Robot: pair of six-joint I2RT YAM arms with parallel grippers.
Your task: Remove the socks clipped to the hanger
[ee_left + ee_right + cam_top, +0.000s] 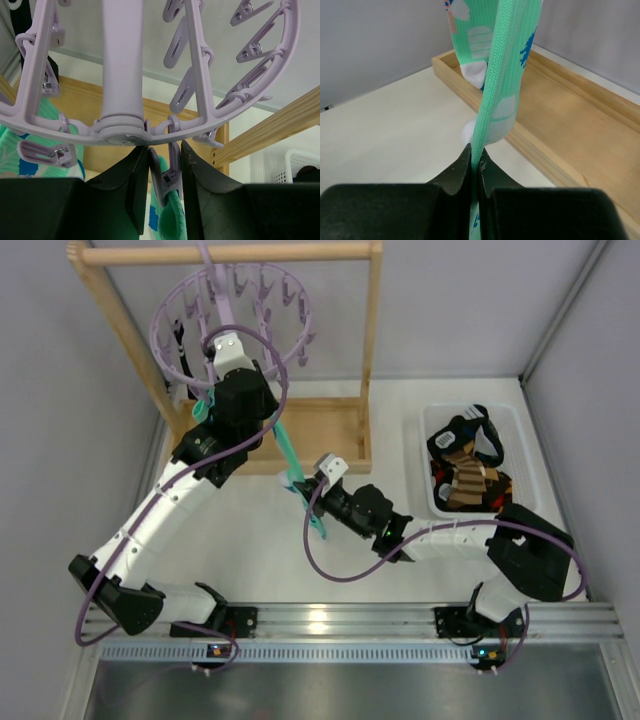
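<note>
The rack (230, 252) stands in the desk's (250, 540) far-left corner, close to the left and far walls. The lilac hanger (300, 315) hangs from its top bar, above the rack's wooden tray (330, 425). There is little room on that side: the left arm rises along the left edge and fills the gap between the wall and the tray. Its purple cable (278, 375) loops up against the hanger's ring.

The left hand (164, 150) is raised right under the hanger's hub. Its fingers (132, 185) are grasping a clip (170, 177), one finger pressed on each side. That clip bites the top of a teal sock (283, 440). Other clips dangle close around the hand.

The sock runs taut and slanting from the clip, over the tray's near rim, to the right hand (476, 155) above the middle of the desk. This hand is clenched flat on the fabric, and a short tail hangs below it.

A second sock (470, 45), teal with a white toe, hangs just behind the taut one over the tray. A dark sock (14, 22) is clipped on the ring's left side.

The white bin (425, 420) sits against the right edge with binned socks (470, 475) piled inside. The right arm's elbow lies just beside its near corner. The bare desk between the tray's near side and the arm bases is the widest open stretch, crossed only by the right arm and its cable loop.
</note>
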